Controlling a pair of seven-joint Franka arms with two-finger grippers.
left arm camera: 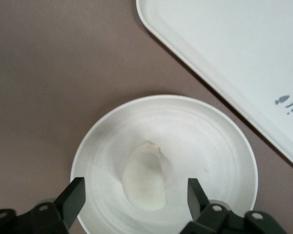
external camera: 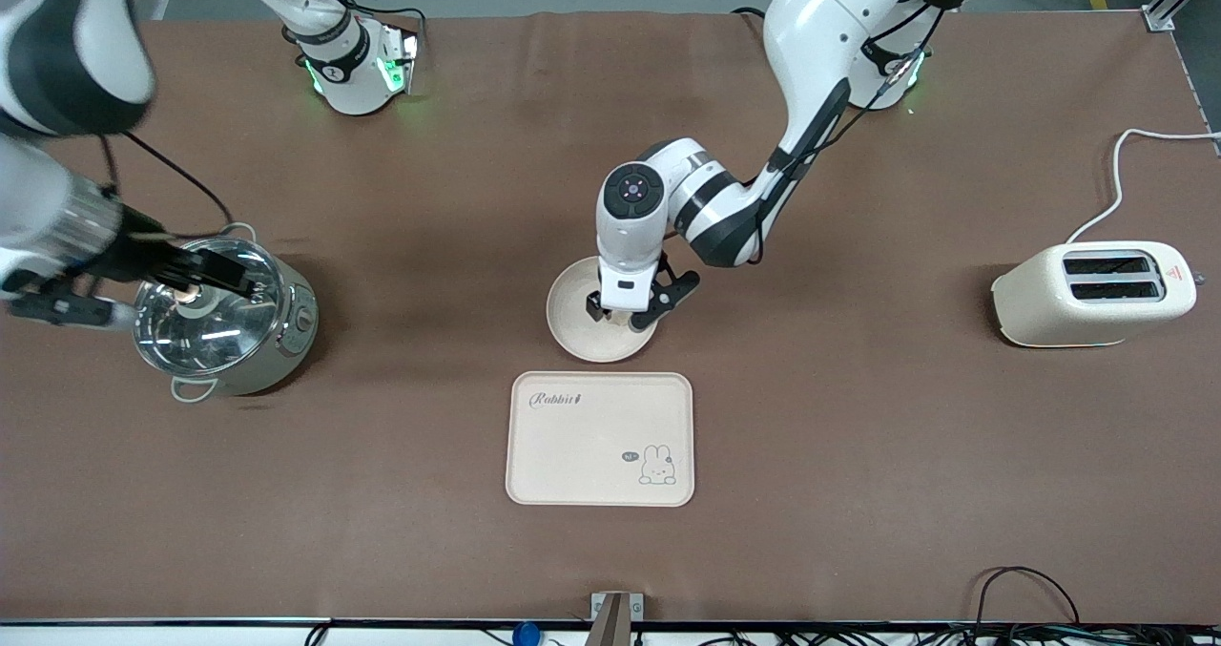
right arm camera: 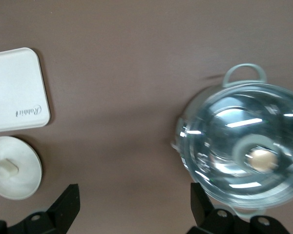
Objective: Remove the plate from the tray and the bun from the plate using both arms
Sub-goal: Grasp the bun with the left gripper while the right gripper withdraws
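Brown cloth covers the table [external camera: 858,493], and near its middle I see the left gripper [external camera: 620,319] down over the round plate [external camera: 570,314]. In the left wrist view its fingers [left arm camera: 72,199] stand wide apart on either side of the bun [left arm camera: 145,177], not touching it. The pale half-moon bun lies in the middle of the plate. The plate sits flat on the cloth, just beside the rectangular rabbit tray [external camera: 600,439]; a narrow strip of cloth shows between their rims. The tray lies nearer to the front camera than the plate.

My right gripper [external camera: 205,274] hangs over the glass lid of the steel pot [external camera: 224,317] at the right arm's end of the table. Its fingers [right arm camera: 68,207] are spread wide with nothing between them, and the lid's knob [right arm camera: 261,160] shows beneath it.

A cream toaster [external camera: 1092,293] stands at the left arm's end, well apart from the plate. I have broad bare cloth between pot and plate, and between plate and toaster
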